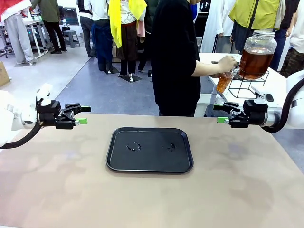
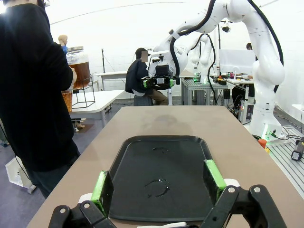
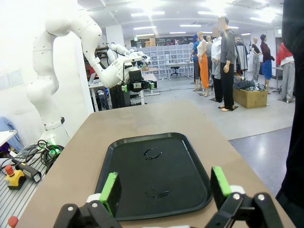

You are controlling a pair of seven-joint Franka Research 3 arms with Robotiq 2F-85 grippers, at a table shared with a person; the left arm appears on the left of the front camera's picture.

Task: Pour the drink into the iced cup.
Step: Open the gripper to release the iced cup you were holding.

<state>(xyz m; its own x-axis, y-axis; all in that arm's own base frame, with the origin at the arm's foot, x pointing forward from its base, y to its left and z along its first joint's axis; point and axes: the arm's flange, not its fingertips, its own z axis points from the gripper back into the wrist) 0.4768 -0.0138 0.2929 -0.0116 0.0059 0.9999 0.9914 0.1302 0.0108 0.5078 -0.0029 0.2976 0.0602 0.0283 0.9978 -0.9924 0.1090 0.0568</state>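
Left tool (image 1: 83, 115) and right tool (image 1: 220, 113) gape wide, seemingly empty.

Tray (image 1: 149, 164): plain glossy black. Table (image 1: 71, 190): matte brown-beige. Left gripper (image 1: 82, 115) and right gripper (image 1: 221, 113): black with green pads. Dispenser (image 1: 257, 54) at 1 o'clock: clear, amber-brown liquid, black wire stand. Person (image 1: 173, 57): black top.
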